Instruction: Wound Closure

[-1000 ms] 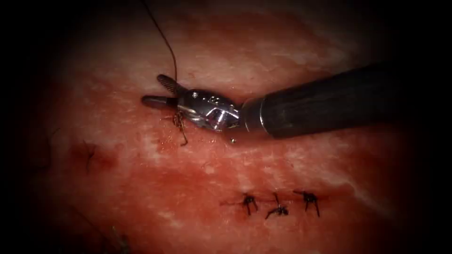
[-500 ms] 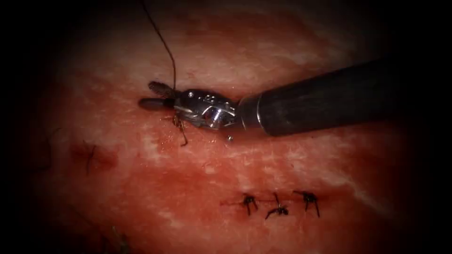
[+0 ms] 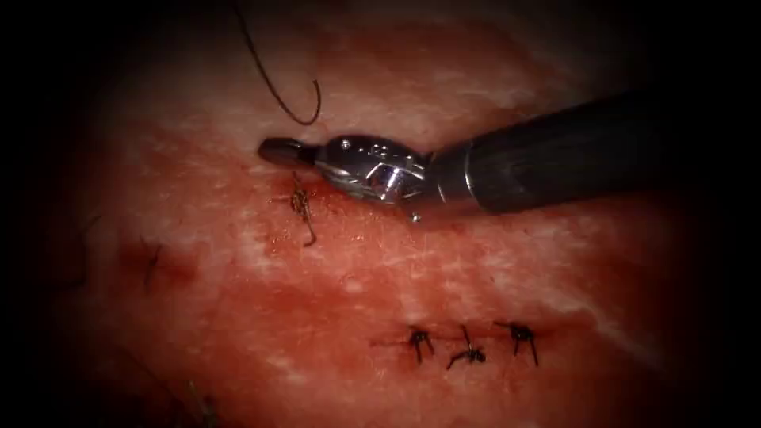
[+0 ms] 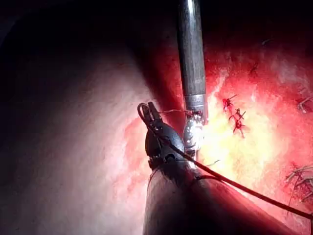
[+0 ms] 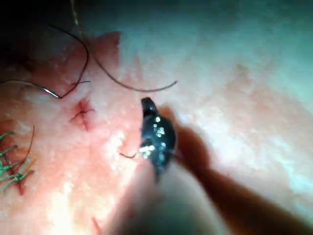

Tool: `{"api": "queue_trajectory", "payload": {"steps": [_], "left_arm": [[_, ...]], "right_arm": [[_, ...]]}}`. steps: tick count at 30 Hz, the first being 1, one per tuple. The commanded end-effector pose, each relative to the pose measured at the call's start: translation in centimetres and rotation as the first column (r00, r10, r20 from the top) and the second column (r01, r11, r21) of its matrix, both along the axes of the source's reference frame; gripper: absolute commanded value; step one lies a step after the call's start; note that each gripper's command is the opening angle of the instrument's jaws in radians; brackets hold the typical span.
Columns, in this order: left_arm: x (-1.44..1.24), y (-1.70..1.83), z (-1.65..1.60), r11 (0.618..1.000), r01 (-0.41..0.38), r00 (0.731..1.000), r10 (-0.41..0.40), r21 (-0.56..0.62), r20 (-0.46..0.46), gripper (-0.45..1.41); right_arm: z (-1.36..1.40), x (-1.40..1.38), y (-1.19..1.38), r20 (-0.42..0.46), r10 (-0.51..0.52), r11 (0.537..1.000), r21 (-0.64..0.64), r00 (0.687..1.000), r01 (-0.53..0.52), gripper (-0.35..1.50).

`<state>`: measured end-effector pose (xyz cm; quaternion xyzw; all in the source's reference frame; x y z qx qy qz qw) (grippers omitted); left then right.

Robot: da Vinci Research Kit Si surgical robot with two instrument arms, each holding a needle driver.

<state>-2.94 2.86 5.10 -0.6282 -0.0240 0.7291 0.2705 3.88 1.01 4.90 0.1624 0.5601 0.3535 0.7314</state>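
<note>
A: Where is the thread?

B: It comes down from the upper dark edge of the endoscope view and curls into a free hook above the right pincer. A second ago that strand ran straight down between the pincer's spread jaws to the knot. Now it is parted from the knot.

A: And the knot?

B: It sits in the tissue just below the right pincer's tip, with a short tail trailing under it.

A: What state is the right pincer in?

B: The jaws are pressed together, tip pointing left, with nothing between them. It lies low over the tissue, apart from the thread's free end.

A: The left pincer?

B: In the left wrist view its jaws are closed on the thread, which loops at the tip and runs back along the wrist.

A: The needle?

B: I cannot tell where it is.

A: Anything else?

B: Three finished stitches stand in a row well below and to the right of the knot. The tissue around them is mottled red.
</note>
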Motion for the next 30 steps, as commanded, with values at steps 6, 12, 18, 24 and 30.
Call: {"api": "queue_trajectory", "payload": {"steps": [6,12,18,24,30], "left_arm": [[-0.6,0.06,0.21,1.0,-0.008,1.0,0.008,-0.005,0.027,-0.45],[-1.41,0.12,0.62,0.999,-0.016,0.997,0.014,0.029,0.071,-0.45],[-2.14,0.32,1.2,0.998,-0.04,0.997,0.037,0.041,0.073,-0.45],[-2.44,0.66,1.78,0.997,-0.053,0.996,0.049,0.052,0.07,-0.45],[-2.52,0.61,2.22,0.968,-0.004,0.998,-0.013,0.25,0.068,0.41]], "right_arm": [[-0.25,-0.97,-0.25,0.065,0.073,0.997,-0.014,0.995,-0.072,1.13],[-0.41,-1.82,-0.37,0.118,0.14,0.99,-0.019,0.983,-0.139,1.06],[-0.56,-2.34,-0.29,0.17,0.206,0.979,-0.045,0.964,-0.201,1.05],[-0.59,-2.39,-0.33,0.168,0.222,0.975,-0.045,0.961,-0.217,1.05],[-0.56,-2.29,-0.35,0.159,0.214,0.977,-0.041,0.964,-0.21,1.06]]}}
